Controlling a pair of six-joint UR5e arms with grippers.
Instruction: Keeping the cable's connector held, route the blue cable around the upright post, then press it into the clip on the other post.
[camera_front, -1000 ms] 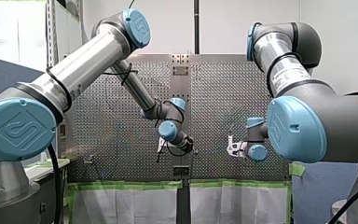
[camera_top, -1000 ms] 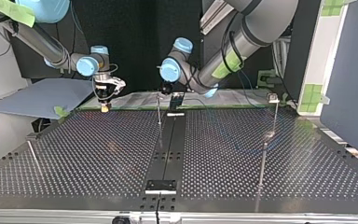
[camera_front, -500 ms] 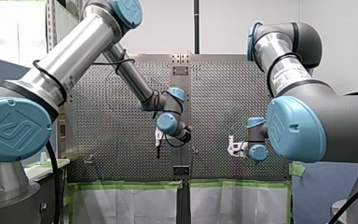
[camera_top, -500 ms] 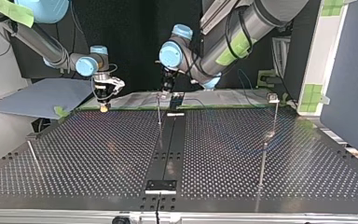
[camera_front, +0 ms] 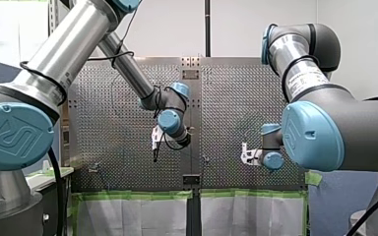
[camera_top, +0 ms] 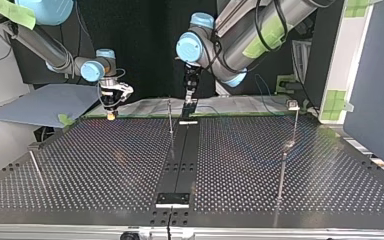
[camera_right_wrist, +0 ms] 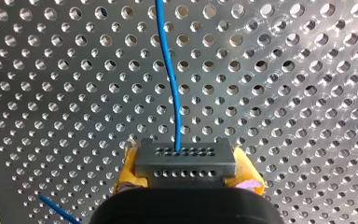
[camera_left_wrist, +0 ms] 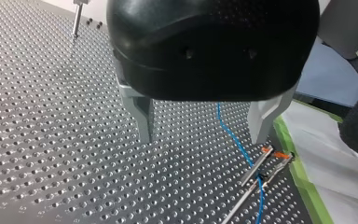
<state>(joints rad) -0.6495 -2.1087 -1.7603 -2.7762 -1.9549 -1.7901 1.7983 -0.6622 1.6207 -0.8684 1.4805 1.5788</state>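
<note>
Lifting from the post [camera_top: 170, 120], my left jaws stand open.

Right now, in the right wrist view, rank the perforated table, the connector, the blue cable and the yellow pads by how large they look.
1. perforated table: fills the background.
2. connector: wide grey block.
3. yellow pads: only slivers show beside the connector.
blue cable: long but very thin, so left unranked against the connector.

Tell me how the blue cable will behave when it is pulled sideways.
Probably floppy: the blue cable curves loosely ahead of the connector instead of running straight. Likely light, being very thin, so it should follow a pull readily.
</note>
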